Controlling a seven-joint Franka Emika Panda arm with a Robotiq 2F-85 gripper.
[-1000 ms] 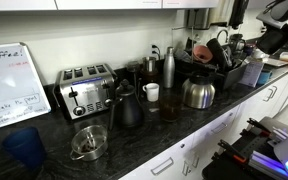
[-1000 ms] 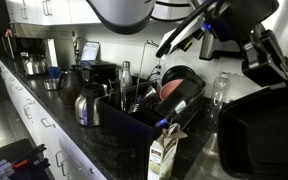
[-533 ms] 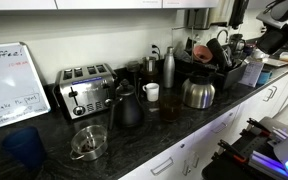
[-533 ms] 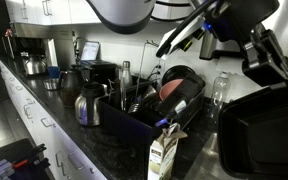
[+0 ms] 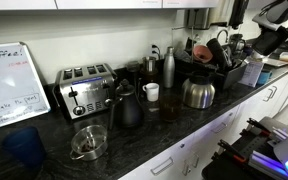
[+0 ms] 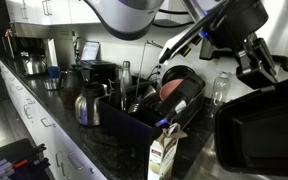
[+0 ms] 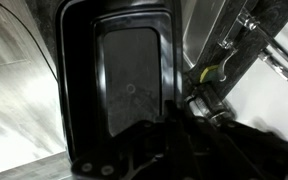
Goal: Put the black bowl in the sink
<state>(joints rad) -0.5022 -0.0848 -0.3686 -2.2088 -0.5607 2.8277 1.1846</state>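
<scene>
I cannot pick out the black bowl with certainty. A dark round dish (image 6: 181,78) stands on edge in the dish rack (image 6: 144,118), and I cannot tell whether it is the bowl. My gripper (image 6: 252,62) hangs to the side of the rack, holding a black rectangular tub (image 6: 259,130) by its rim. In the wrist view the tub (image 7: 124,80) hangs from my gripper between the floor and a steel sink edge. My fingers (image 7: 174,140) are a dark mass at the bottom edge. They hold the tub.
A faucet (image 7: 249,45) crosses the upper right of the wrist view. On the counter are a steel kettle (image 5: 198,93), a dark kettle (image 5: 125,106), a toaster (image 5: 86,90) and a steel strainer (image 5: 88,142). A carton (image 6: 164,155) stands by the rack.
The arm and gripper have shifted slightly down and toward the rack with the tub. Nothing on the counter has moved.
</scene>
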